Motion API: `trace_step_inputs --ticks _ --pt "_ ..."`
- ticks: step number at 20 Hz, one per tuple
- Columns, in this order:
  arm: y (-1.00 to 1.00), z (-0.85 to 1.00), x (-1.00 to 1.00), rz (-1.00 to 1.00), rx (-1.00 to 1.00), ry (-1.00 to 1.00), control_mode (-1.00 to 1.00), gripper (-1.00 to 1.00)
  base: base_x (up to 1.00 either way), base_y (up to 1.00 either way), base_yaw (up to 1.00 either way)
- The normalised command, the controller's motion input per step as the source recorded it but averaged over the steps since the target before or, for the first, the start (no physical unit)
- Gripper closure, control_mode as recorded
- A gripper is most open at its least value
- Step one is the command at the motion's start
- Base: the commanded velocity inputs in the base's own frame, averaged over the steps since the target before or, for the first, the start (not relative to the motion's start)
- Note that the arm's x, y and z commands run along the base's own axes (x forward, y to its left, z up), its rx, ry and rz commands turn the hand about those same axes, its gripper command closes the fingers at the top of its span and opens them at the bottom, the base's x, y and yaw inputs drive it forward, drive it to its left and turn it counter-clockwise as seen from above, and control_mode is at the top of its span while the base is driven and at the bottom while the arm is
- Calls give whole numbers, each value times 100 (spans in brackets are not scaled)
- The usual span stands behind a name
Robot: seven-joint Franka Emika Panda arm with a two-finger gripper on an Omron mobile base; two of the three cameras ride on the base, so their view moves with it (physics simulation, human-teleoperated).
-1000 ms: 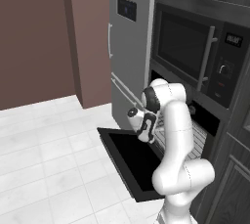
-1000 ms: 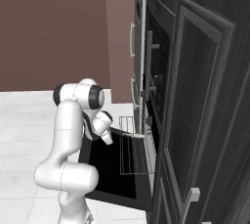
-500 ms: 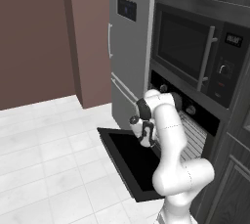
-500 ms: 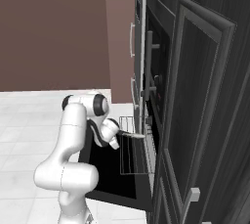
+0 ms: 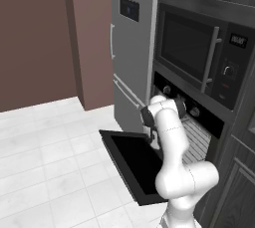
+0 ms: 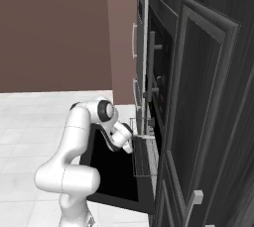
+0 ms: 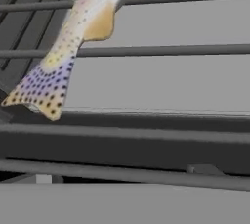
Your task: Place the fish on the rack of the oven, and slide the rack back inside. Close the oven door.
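A: Fish (image 7: 73, 37) lies on the rack (image 7: 161, 52) in the hand view, tail fanning toward seven o'clock, body running up to about twelve; it rests across the thin bars, touching them, with nothing around it.

B: And the gripper (image 6: 130, 144)? In the right base view it hangs just beside the rack's front edge, above the oven door (image 5: 134, 165), which lies dropped flat; the fingers stand spread wide and hold nothing.

A: So the fish looks placed; judging by that, the rack is what needs handling next; it seems stiff, light wire, likely to slide easily but to bind if pushed off-centre.

B: The front crossbar near the middle looks the sound place to push; the fish seems light, soft and slick, so a jerk could shift it between bars.

A: The oven (image 5: 199, 122) stands at three o'clock of the arm in the left base view; its door is broad and rigid, best lifted at its far edge.
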Motion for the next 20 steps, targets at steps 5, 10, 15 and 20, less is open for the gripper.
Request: trace_step_inputs --ticks 5,10,15,20 --pt "-95 0 0 -19 4 -7 -100 -100 0 0 0" --pt "-98 1 0 -19 5 -3 -100 -100 0 0 0" --pt "-49 22 -15 -12 3 -7 -100 -100 0 0 0" --pt "52 33 -78 0 -1 -24 -100 -100 0 0 0"
